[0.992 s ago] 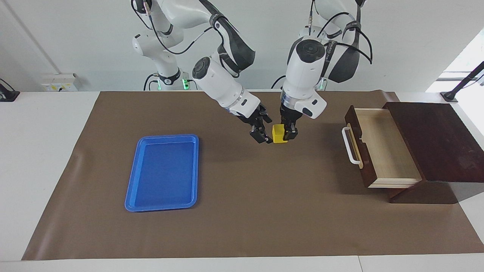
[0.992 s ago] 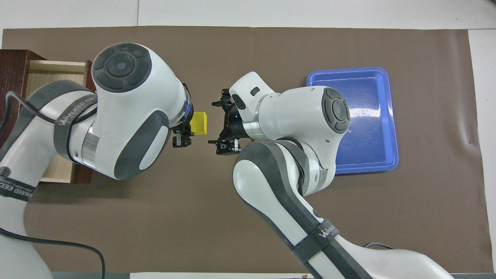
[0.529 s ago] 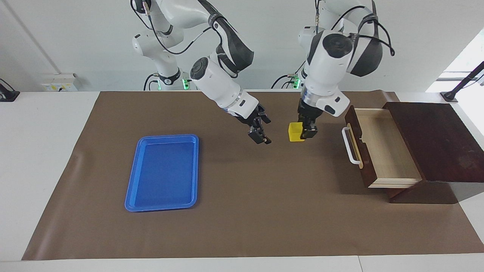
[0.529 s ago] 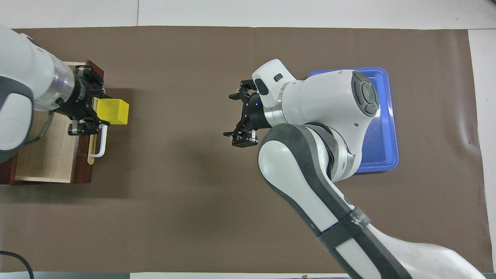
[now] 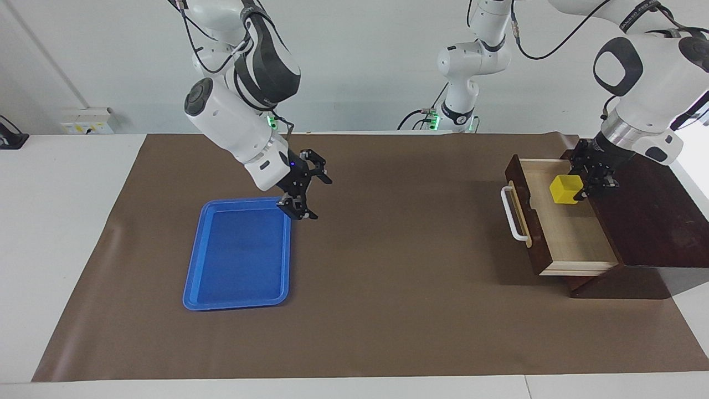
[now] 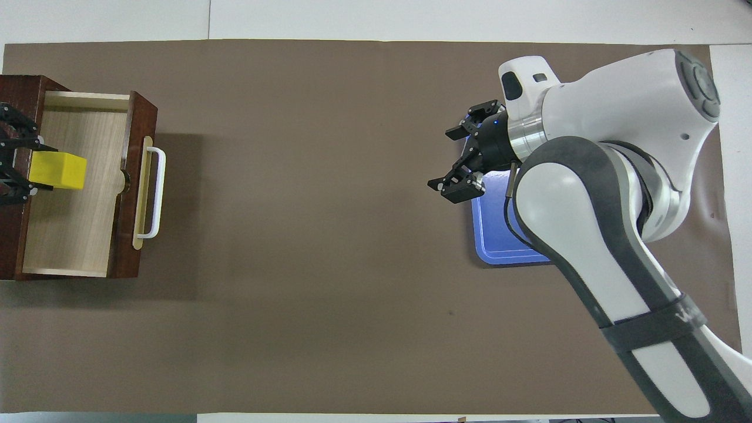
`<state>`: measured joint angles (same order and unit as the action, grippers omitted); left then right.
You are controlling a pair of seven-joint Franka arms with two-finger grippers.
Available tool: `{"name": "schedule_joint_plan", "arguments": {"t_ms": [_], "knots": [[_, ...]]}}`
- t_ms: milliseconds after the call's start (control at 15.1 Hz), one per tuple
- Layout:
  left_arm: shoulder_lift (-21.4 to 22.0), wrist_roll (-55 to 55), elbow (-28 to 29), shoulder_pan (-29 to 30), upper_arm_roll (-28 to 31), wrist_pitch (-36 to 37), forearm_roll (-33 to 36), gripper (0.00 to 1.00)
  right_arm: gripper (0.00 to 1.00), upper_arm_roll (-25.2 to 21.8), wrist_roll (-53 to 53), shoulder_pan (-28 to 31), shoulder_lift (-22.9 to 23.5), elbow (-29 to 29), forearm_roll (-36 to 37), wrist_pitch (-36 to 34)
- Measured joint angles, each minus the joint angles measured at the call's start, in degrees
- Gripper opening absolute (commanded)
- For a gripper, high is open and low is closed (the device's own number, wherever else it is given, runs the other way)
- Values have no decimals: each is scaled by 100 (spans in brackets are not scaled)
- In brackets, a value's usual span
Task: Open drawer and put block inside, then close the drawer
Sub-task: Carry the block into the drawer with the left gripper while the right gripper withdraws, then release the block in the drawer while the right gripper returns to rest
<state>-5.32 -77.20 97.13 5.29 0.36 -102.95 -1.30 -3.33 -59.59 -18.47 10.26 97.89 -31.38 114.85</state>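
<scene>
Overhead view: left gripper (image 6: 17,170) has carried block (image 6: 57,171) over drawer (image 6: 76,194).

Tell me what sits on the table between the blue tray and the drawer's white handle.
Nothing: between the blue tray and the drawer's white handle only bare brown mat shows. Both views show this; the open right gripper hangs beside the tray's edge.

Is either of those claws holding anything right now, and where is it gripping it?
The left gripper holds the yellow block by its sides, over the open drawer. The right gripper is open, empty.
</scene>
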Motion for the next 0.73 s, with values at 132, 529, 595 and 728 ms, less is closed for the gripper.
{"name": "schedule_joint_plan", "arguments": {"t_ms": [132, 529, 595, 728], "knots": [[-30, 47, 458, 99, -7, -400, 0, 0, 100, -5, 488, 219, -214, -7, 712, -345], [-14, 48, 1138, 127, -47, -890, 0, 0, 100, -13, 1284, 904, -624, -10, 1618, -1167], [9, 50, 1224, 124, -56, -956, 0, 0, 100, -12, 1289, 1069, -666, -10, 1731, -1263], [49, 78, 1316, 122, -64, -1001, 0, 85, 100, -15, 1294, 1362, -750, -10, 1807, -1490]]}}
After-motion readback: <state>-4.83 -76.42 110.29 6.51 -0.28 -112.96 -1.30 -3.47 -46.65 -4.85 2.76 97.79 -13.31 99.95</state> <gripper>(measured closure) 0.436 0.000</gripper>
